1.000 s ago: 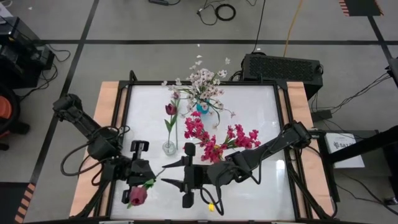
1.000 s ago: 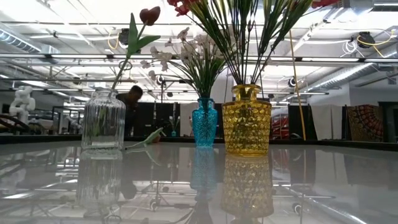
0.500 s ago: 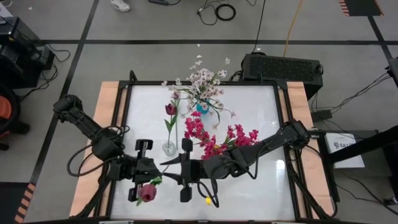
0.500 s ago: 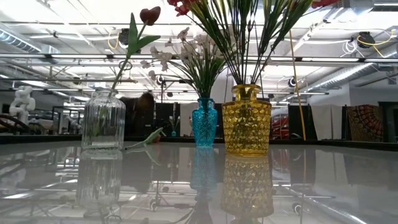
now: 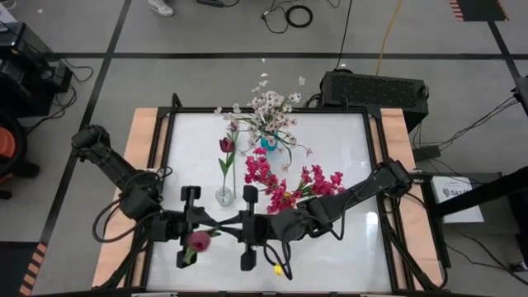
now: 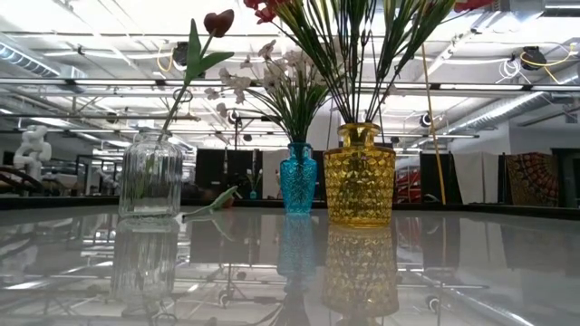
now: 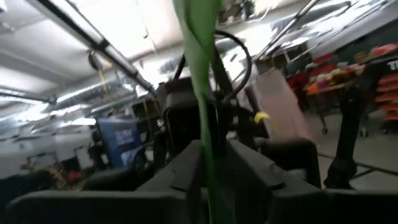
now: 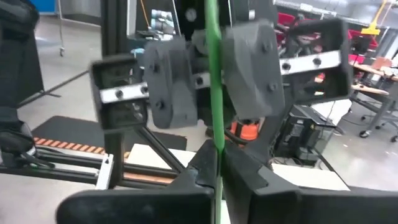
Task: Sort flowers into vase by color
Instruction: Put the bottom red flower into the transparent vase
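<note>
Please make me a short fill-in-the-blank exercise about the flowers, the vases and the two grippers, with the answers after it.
The tulip in the clear vase is ___ in colour.
The white-pink blossoms stand in a narrow vase of ___ glass.
The magenta blooms stand in a wide vase of ___ glass.
The left gripper and the right gripper both grip one green ___.

Missing words: maroon; blue; yellow; stem.

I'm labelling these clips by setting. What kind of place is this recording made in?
Probably a robotics lab or workshop. The table stands on a grey floor with black tape lines and loose cables. Level across the table, bare ceiling pipes and more equipment show behind the vases.
</note>
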You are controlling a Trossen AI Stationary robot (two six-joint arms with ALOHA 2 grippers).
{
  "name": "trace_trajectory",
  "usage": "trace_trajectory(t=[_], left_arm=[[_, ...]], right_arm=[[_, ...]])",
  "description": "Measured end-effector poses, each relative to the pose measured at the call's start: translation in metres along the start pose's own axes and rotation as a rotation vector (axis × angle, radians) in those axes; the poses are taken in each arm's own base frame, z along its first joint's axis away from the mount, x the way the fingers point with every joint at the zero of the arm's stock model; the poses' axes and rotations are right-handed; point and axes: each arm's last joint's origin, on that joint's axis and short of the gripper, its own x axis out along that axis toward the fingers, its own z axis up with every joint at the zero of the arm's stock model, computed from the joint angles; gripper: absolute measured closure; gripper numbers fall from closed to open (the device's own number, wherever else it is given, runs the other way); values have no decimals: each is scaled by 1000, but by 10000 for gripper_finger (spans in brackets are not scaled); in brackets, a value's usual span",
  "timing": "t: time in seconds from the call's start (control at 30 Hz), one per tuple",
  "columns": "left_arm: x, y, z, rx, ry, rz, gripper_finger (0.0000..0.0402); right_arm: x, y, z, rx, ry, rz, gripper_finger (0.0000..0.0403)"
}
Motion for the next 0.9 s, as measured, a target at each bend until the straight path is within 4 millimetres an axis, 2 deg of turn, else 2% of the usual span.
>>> trace_trajectory(t=[0.13, 0.3, 0.7, 0.9], left_arm=[[-4, -4, 2, -6, 60, 61, 280], [-8, -8, 7, 20, 50, 66, 269], [-5, -2, 16, -6, 46, 134, 270], [-5, -1, 16, 0, 56, 147, 313]], right_arm=[[0, -1, 1, 10, -12, -2, 400], [0, -1, 1, 28, -12, -3, 400], [3, -7, 1, 35, -10, -18, 402], [3, -8, 1, 35, -9, -20, 403]])
